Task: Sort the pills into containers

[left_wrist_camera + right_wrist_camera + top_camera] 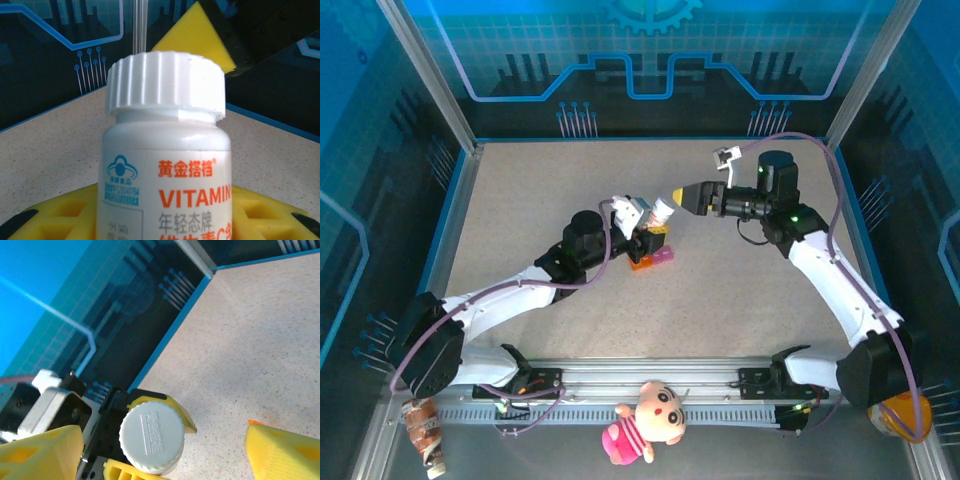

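Containers point(653, 259): a small joined strip, 1 part orange and 1 part pink-magenta. It lies on the table point(540, 200) at the centre of the top view, just below the left gripper point(650, 222). Its upper edge is tucked under that gripper, and it is too small to tell what the compartments hold.
Bottle point(167, 165): white with orange "VITAMIN" lettering. Its base is cut off by the bottom edge of the left wrist view. In the top view it points toward the upper right, above the containers.
Cap point(152, 436): white and ribbed, seen end-on at the bottom centre of the right wrist view. Its raised lettering is too blurred to read.
Left gripper: clamped on the bottle's body. Only parts of its yellow fingers point(55, 217) show, in the lower corners of the left wrist view.
Right gripper point(682, 198): jaws spread wide. Its 2 yellow fingers point(42, 450) sit at the lower left and lower right of the right wrist view, cut off by the frame edge. The cap lies between them, touching neither.
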You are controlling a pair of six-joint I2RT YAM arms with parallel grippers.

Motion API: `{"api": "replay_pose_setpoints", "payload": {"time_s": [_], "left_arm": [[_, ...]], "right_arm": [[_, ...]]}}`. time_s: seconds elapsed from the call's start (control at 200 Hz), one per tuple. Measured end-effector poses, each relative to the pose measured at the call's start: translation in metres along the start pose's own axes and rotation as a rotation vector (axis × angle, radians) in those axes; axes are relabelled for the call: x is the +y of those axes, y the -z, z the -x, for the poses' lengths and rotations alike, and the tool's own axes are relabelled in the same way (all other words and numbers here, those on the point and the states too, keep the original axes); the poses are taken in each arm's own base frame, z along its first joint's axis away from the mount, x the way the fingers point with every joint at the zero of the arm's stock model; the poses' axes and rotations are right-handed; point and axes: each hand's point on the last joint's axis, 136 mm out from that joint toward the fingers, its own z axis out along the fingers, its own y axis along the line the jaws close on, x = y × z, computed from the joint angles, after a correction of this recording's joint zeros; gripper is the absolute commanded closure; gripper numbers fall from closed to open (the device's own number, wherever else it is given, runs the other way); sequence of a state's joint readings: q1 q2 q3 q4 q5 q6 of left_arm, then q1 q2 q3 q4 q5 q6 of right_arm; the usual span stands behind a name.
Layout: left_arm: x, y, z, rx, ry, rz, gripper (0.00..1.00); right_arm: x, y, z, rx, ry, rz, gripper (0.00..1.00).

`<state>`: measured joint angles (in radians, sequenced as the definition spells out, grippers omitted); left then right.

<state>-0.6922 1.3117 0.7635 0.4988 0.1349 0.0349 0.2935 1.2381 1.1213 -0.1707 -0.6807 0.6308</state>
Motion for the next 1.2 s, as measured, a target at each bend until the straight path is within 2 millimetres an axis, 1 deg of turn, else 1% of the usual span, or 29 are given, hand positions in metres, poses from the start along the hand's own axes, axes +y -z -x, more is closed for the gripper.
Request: {"api": "replay_pose_setpoints", "payload": {"time_s": [0.105, 0.205, 0.275, 0.475, 0.565, 0.625, 0.66, 0.786, 0.876, 0.986, 1.096, 1.201], "left_arm": [[0.001, 0.000, 0.000, 0.002, -0.009, 0.008, 1.00], [0.002, 0.000, -0.002, 0.013, -0.019, 0.013, 1.00], [0.003, 0.000, -0.003, 0.018, -0.021, 0.014, 1.00], [0.003, -0.001, 0.000, 0.015, -0.024, 0.016, 1.00], [0.003, -0.001, -0.001, 0.018, -0.023, 0.016, 1.00], [0.003, -0.002, -0.003, 0.022, -0.022, 0.017, 1.00], [0.004, -0.003, -0.004, 0.025, -0.021, 0.017, 1.00], [0.004, -0.004, -0.007, 0.033, -0.019, 0.017, 1.00], [0.004, -0.005, -0.008, 0.035, -0.019, 0.017, 1.00], [0.005, -0.006, -0.008, 0.035, -0.019, 0.018, 1.00], [0.004, -0.006, -0.006, 0.031, -0.017, 0.015, 1.00], [0.000, -0.006, -0.004, 0.029, -0.008, -0.008, 1.00]], "right_arm": [[-0.011, 0.001, 0.001, -0.026, -0.102, -0.077, 0.16], [-0.017, -0.003, -0.003, -0.027, -0.171, -0.129, 0.16], [-0.014, -0.008, -0.004, -0.020, -0.186, -0.138, 0.18], [0.004, -0.021, -0.002, -0.004, -0.174, -0.120, 0.21], [0.006, -0.026, -0.007, 0.012, -0.174, -0.117, 0.23], [0.006, -0.031, -0.010, 0.026, -0.178, -0.118, 0.26], [0.005, -0.034, -0.013, 0.035, -0.181, -0.120, 0.29], [0.002, -0.042, -0.020, 0.060, -0.187, -0.127, 0.47], [0.002, -0.043, -0.022, 0.068, -0.173, -0.132, 0.56], [0.000, -0.043, -0.022, 0.071, -0.145, -0.134, 0.60], [0.001, -0.041, -0.021, 0.083, -0.067, -0.092, 0.59], [0.002, -0.037, -0.022, 0.102, 0.054, 0.001, 0.55]]}}
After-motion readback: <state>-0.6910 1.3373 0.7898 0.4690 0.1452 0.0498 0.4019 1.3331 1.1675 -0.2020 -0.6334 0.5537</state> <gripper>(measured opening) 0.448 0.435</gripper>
